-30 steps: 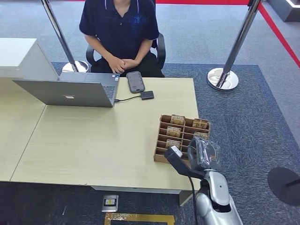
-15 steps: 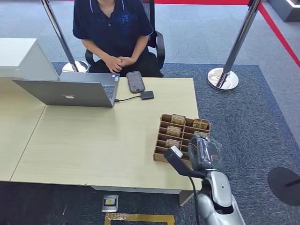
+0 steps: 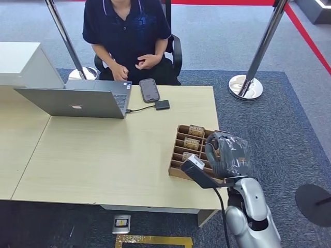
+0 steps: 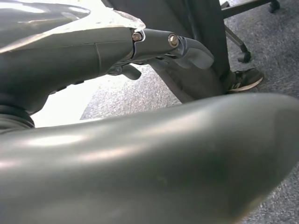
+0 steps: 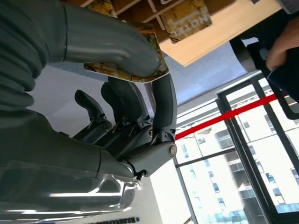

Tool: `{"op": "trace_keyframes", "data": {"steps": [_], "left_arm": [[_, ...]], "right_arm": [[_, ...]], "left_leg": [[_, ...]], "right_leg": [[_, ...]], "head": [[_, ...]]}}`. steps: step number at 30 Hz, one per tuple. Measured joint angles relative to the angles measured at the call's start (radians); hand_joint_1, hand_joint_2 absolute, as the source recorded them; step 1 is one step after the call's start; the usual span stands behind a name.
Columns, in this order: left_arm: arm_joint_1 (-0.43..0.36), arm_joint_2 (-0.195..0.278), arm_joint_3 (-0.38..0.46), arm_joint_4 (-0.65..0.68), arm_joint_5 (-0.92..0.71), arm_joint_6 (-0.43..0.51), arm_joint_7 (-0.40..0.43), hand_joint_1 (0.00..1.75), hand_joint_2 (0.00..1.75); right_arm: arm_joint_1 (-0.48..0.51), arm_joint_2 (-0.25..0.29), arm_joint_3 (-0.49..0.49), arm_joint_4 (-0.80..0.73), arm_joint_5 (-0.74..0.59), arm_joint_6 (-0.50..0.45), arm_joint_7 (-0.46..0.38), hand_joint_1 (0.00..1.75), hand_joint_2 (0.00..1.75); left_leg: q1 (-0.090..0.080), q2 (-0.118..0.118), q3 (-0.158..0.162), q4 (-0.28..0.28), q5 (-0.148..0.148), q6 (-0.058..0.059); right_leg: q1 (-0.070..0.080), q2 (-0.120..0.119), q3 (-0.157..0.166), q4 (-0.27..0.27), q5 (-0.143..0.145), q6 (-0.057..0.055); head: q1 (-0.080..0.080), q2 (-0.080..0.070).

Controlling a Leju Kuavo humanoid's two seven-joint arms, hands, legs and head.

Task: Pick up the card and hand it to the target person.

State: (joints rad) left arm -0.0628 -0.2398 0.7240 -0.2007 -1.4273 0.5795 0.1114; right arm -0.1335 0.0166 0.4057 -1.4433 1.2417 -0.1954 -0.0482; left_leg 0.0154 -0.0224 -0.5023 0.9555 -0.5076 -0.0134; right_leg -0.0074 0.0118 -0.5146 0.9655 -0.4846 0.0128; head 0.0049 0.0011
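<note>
My right hand (image 3: pixel 228 154) hovers over the right side of the wooden card box (image 3: pixel 180 153) near the table's front right corner. In the right wrist view a gold patterned card (image 5: pixel 158 55) is pinched between the thick thumb (image 5: pixel 105 39) and a dark finger (image 5: pixel 165 102), lifted off the box. More gold cards (image 3: pixel 196 130) stand in the box slots. The target person (image 3: pixel 129 31) sits behind the far edge of the table, hands apart above the lap. My left hand (image 4: pixel 169 44) hangs low beside the table with its fingers apart and nothing in it.
An open laptop (image 3: pixel 74 101) stands at the left of the table (image 3: pixel 117 155). A phone (image 3: pixel 149 89) and a small black device (image 3: pixel 162 104) lie at the far edge before the person. A stanchion base (image 3: pixel 245 87) stands on the carpet at the right.
My right hand has risen and moved forward over the box with the card. The person has unclasped their hands and shifted in the chair.
</note>
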Motion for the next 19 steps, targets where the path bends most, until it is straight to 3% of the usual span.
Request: {"op": "trace_keyframes", "data": {"steps": [6,19], "left_arm": [[-0.001,-0.003,0.0,0.0,-0.01,0.0,-0.006,0.0,0.0],[-0.003,-0.006,0.0,0.0,-0.019,-0.002,0.009,0.0,0.0]], "right_arm": [[-0.137,0.016,0.029,0.084,-0.064,0.006,-0.013,1.48,1.75],[-0.46,0.143,0.039,0.491,-0.08,-0.008,0.027,1.47,1.75]], "left_leg": [[0.0,0.0,0.0,0.0,0.001,-0.001],[0.0,0.0,0.0,0.0,0.001,-0.001]], "right_leg": [[0.0,0.0,0.0,0.001,0.001,0.0],[0.0,0.0,0.0,0.002,0.001,0.0]], "head": [[0.0,0.0],[0.0,0.0]]}}
